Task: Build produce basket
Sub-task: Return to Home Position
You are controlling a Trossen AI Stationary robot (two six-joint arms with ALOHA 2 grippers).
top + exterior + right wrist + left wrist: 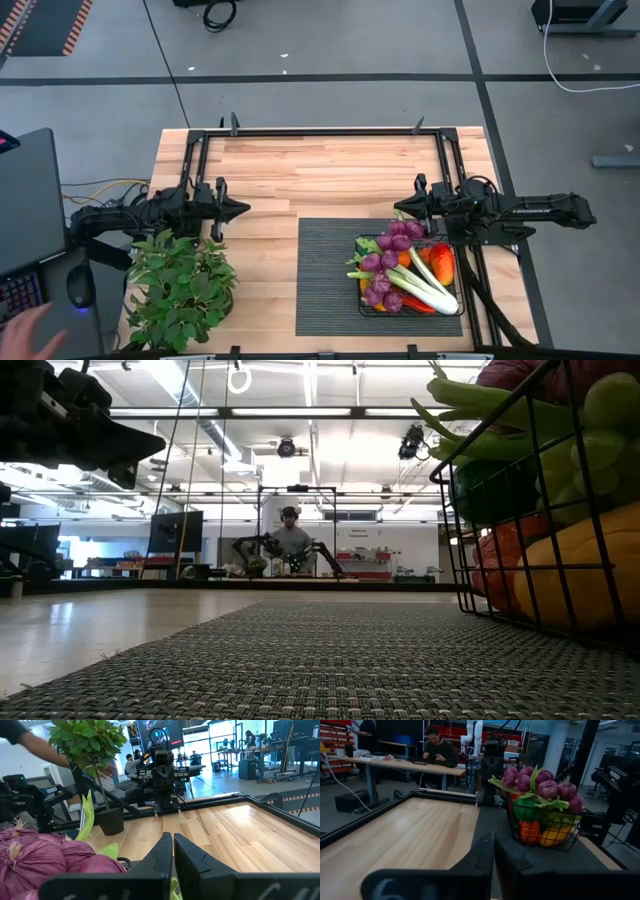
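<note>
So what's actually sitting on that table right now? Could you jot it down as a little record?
table: light wood, with a dark ribbed mat on its right half
basket: black wire, on the mat, heaped with produce
on top: purple garlic bulbs, a leek
left fingers: shut, empty, above bare wood near a potted plant
right fingers: shut, empty, raised near the basket
beyond the table: a person seated at a desk

Robotics lab — distant arm rig [322,552], long workbench [410,766], concrete floor [350,40]
</note>
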